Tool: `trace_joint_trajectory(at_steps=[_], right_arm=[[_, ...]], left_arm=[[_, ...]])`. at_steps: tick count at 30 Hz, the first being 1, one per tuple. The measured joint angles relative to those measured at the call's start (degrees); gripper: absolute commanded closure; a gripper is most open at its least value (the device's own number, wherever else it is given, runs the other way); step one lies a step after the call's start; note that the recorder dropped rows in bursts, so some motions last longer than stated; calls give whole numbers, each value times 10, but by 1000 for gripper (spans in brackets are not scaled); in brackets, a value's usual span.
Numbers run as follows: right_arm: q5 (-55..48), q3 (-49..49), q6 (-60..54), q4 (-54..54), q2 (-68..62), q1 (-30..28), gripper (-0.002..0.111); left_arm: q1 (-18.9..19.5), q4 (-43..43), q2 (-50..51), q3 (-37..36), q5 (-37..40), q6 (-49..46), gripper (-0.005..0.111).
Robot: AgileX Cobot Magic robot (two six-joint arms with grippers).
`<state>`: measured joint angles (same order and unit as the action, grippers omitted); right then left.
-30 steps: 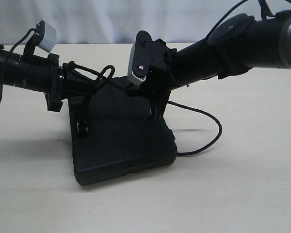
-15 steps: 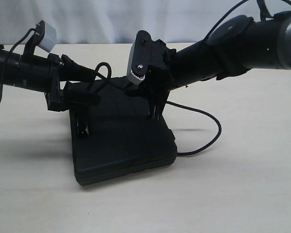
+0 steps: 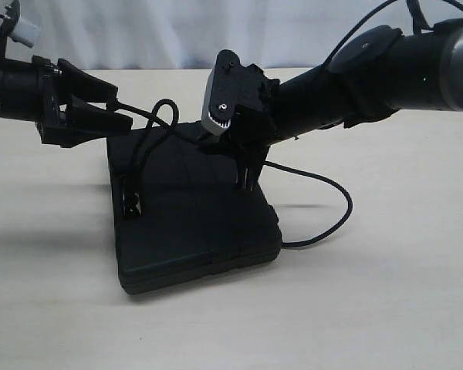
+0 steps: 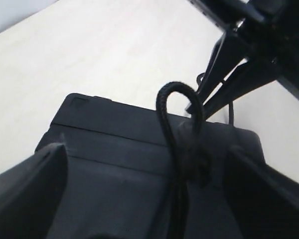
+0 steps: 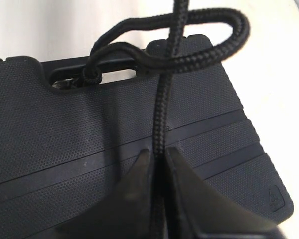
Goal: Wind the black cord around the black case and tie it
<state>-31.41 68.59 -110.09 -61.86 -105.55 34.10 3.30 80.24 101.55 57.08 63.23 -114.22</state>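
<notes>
Since a second ago the left gripper (image 3: 117, 109) has let go of the black cord (image 3: 163, 116) and drawn back to the left and upward, off the black case (image 3: 193, 223). Its jaws are spread wide with the cord's free end between them, not gripped. The cord's loop stands up free just right of those jaws, apart from them, above the far left part of the case. The case lies flat on the table (image 3: 386, 301) in the middle of the scene. Right of the loop, the right gripper (image 3: 247, 179) points down onto the lid, jaws clenched on the cord. The cord runs straight out between its fingertips (image 5: 139, 174) toward the loop by the handle cut-out (image 5: 114, 74). Farther right, slack cord curves over the table and back to the case's right edge.
</notes>
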Motion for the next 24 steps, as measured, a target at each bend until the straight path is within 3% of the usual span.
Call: trace_joint_trajectory(at_steps=[6, 13, 24], right_arm=[[0, 0, 0, -3, 0, 0, 104], [0, 0, 0, -4, 0, 0, 104], [0, 0, 0, -5, 0, 0, 104]], left_arm=[[0, 40, -11, 0, 45, 0, 31], [-3, 44, -12, 0, 50, 0, 61], [-42, 5, -12, 0, -11, 0, 56]])
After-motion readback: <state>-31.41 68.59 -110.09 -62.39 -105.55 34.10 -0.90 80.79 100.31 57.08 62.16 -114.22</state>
